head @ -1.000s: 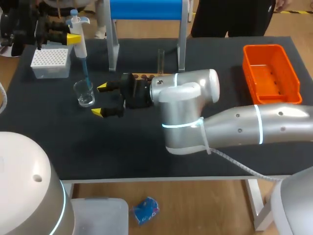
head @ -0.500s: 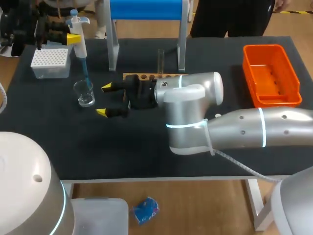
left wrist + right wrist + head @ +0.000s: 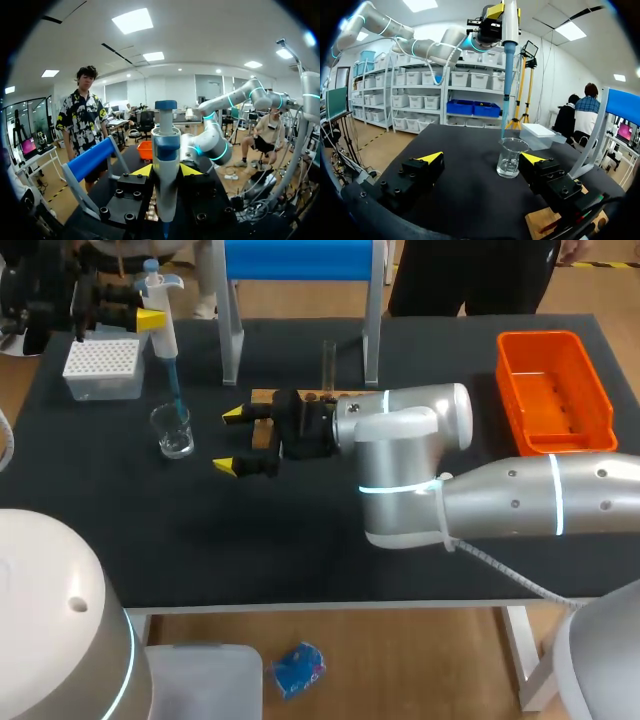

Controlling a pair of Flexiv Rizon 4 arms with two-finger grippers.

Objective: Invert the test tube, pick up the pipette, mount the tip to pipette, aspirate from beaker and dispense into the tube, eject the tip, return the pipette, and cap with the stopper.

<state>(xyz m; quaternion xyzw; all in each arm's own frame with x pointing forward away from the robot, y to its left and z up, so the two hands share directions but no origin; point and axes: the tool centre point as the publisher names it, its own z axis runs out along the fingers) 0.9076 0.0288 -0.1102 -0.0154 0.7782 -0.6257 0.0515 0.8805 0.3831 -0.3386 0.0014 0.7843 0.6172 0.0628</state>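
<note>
The left gripper (image 3: 148, 319) is closed tight on the white and blue plastic pipette (image 3: 163, 332), whose thin blue tip (image 3: 176, 390) reaches down to the mouth of the small clear glass beaker (image 3: 175, 432), and the right gripper (image 3: 229, 440), fingers wide apart and holding nothing, sits near that beaker.

Head camera looks down on the tabletop (image 3: 150, 530) from above and behind. Wrist cameras sit close behind the left claw (image 3: 166, 170) and right claw (image 3: 482, 158), the latter sharing the beaker (image 3: 510, 157) ahead.
</note>
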